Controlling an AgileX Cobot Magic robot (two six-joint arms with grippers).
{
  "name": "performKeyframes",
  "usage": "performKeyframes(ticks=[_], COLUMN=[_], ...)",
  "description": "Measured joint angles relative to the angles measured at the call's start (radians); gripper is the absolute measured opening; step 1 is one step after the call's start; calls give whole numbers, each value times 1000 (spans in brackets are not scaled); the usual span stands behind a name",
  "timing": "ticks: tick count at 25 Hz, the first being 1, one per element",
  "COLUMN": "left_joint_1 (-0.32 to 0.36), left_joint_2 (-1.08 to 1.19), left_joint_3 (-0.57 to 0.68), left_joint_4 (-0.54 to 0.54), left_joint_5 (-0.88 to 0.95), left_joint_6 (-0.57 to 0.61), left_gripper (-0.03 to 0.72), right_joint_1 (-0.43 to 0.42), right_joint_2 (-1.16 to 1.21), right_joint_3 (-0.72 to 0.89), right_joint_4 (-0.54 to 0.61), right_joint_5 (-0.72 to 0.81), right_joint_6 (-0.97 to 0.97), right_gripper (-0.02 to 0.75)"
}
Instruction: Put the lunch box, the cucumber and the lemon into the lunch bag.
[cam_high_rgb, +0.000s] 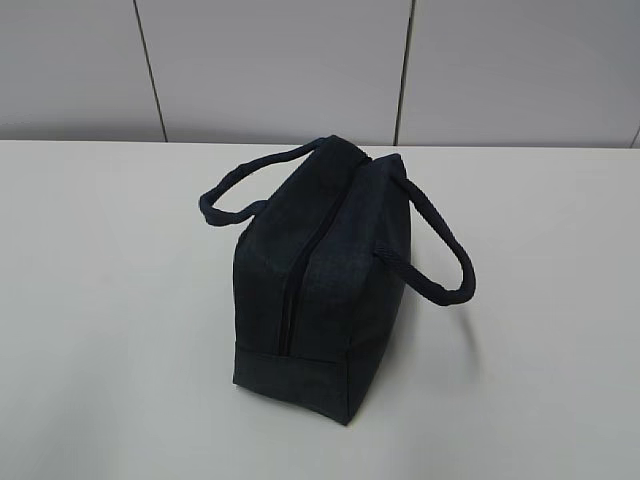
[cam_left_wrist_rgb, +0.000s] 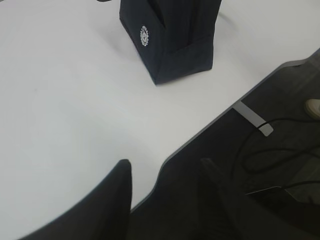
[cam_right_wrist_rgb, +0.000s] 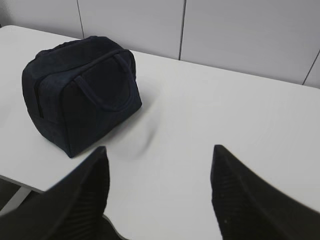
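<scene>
The dark navy lunch bag (cam_high_rgb: 320, 270) stands on the white table (cam_high_rgb: 100, 300), its top zipper shut and its two loop handles hanging out to the sides. It also shows in the left wrist view (cam_left_wrist_rgb: 172, 35) and in the right wrist view (cam_right_wrist_rgb: 80, 90). My left gripper (cam_left_wrist_rgb: 165, 165) is open and empty, hanging over the table's front edge, well short of the bag. My right gripper (cam_right_wrist_rgb: 159, 150) is open and empty above the table, to the right of the bag. No gripper shows in the exterior view. The lunch box, cucumber and lemon are out of view.
The table's front edge (cam_left_wrist_rgb: 200, 132) runs diagonally through the left wrist view, with dark floor and cables (cam_left_wrist_rgb: 270, 150) beyond it. A grey panelled wall (cam_high_rgb: 300, 60) stands behind the table.
</scene>
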Motion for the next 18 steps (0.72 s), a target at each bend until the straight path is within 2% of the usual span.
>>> performKeyframes(ticks=[12, 18], left_joint_1=[0, 0], left_joint_2=[-154, -164], left_joint_3=[115, 119], left_joint_4=[-14, 21], left_joint_5=[-27, -36], left_joint_6=[0, 2], left_gripper=[290, 290], right_joint_1=[0, 0], right_joint_2=[-37, -37], right_joint_3=[207, 295], right_joint_4=[-10, -25], right_joint_5=[2, -22], right_joint_6=[-4, -13], right_gripper=[479, 479])
